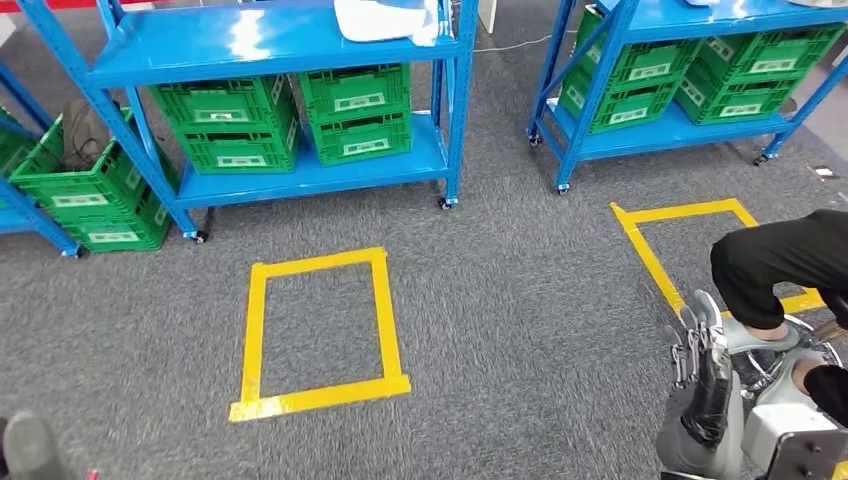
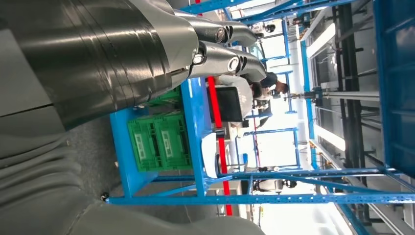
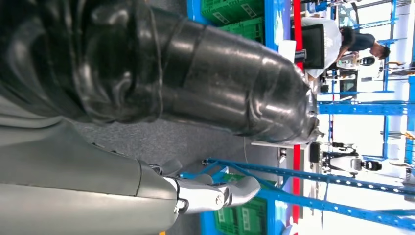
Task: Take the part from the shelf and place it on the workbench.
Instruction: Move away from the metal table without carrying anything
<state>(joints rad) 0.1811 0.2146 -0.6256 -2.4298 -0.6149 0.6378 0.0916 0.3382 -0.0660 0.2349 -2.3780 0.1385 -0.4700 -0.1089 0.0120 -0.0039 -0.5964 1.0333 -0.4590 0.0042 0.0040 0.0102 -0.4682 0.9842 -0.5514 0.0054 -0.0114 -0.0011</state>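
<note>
A white part (image 1: 385, 18) lies on the top board of the blue shelf (image 1: 300, 45) straight ahead; the left wrist view shows the same white part (image 2: 210, 154) on that shelf's edge. My right hand (image 1: 703, 370) hangs low at the right, well short of the shelf, its fingers (image 3: 220, 193) stretched out with nothing in them. My left hand (image 2: 220, 46) also holds nothing, its fingers extended and only slightly bent. A dark part of the left hand (image 1: 25, 445) shows at the bottom left corner.
Green crates (image 1: 355, 110) fill the lower shelf levels and a second blue shelf (image 1: 650, 130) at the right. Two yellow tape squares (image 1: 318, 330) mark the grey carpet. A person's black-clothed limb (image 1: 780, 255) reaches in beside my right hand.
</note>
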